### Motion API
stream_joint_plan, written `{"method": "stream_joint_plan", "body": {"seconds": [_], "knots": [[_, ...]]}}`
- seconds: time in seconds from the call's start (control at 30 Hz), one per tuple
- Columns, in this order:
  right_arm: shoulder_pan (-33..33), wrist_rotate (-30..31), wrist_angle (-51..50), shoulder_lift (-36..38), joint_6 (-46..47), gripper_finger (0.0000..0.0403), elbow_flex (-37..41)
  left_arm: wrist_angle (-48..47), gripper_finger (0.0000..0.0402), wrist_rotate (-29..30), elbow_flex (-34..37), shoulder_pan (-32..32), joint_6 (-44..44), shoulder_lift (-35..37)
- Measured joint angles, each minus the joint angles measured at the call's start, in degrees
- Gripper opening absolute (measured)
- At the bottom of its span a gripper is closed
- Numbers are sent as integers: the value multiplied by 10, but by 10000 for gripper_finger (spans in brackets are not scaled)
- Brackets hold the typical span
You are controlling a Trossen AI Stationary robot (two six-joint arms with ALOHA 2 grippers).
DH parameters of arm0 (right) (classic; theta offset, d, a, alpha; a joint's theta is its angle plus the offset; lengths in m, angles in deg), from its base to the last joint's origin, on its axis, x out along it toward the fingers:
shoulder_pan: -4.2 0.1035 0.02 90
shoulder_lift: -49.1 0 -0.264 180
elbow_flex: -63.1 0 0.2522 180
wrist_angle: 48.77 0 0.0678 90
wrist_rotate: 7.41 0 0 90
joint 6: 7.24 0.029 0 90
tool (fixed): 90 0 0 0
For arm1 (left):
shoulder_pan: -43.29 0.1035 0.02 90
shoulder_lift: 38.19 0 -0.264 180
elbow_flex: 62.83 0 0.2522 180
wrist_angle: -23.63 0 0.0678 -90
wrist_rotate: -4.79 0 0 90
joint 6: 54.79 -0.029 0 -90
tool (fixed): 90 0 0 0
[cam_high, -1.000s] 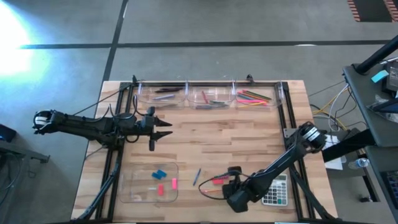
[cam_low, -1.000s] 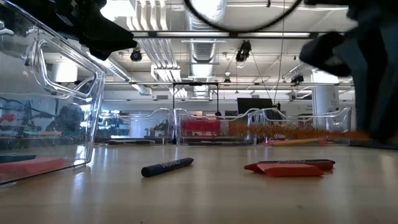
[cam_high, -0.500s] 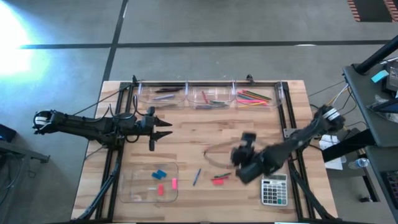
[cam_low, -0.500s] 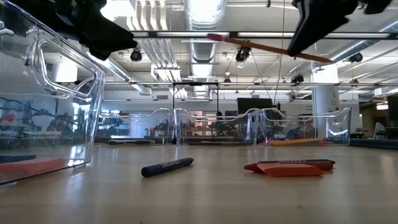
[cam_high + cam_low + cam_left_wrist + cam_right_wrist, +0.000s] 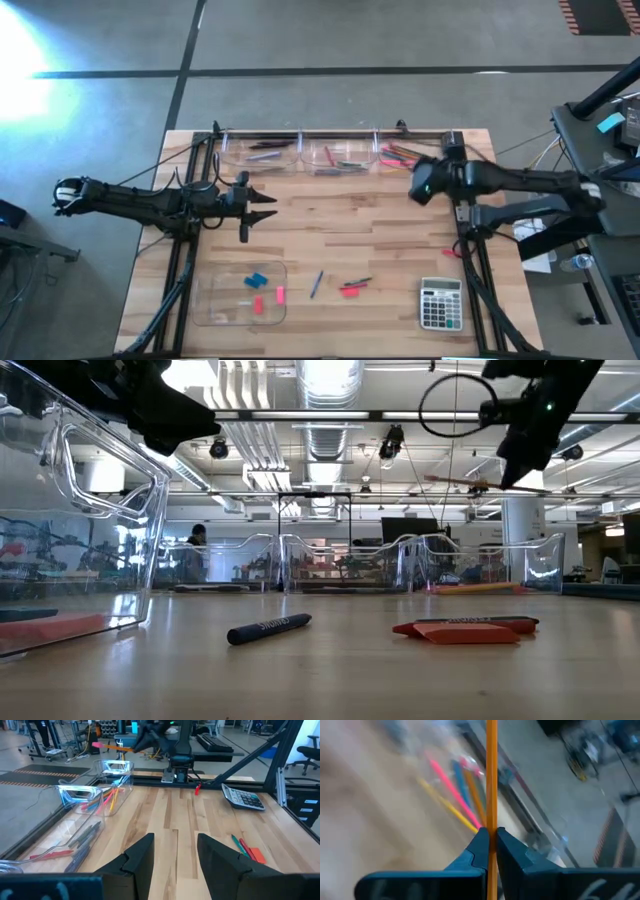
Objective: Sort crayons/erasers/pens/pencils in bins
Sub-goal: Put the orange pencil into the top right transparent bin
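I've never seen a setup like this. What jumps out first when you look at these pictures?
Most striking is the right gripper, shut on a long orange pencil and held in the air by the far right bin, which holds bright pencils. The left gripper hangs open over the table's left middle. Near the front edge lie a dark blue crayon, a red crayon, a green crayon and a red eraser, between a clear tray with small erasers and a grey calculator.
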Motion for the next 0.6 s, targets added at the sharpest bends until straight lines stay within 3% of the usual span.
{"method": "stream_joint_plan", "body": {"seconds": [0.23,0.6], "knots": [[-161,-63,77,9,-124,13,31,2,137,0,0,0,0,0],[-257,-69,109,-108,-221,18,31,4,137,0,0,0,-1,-11]]}}
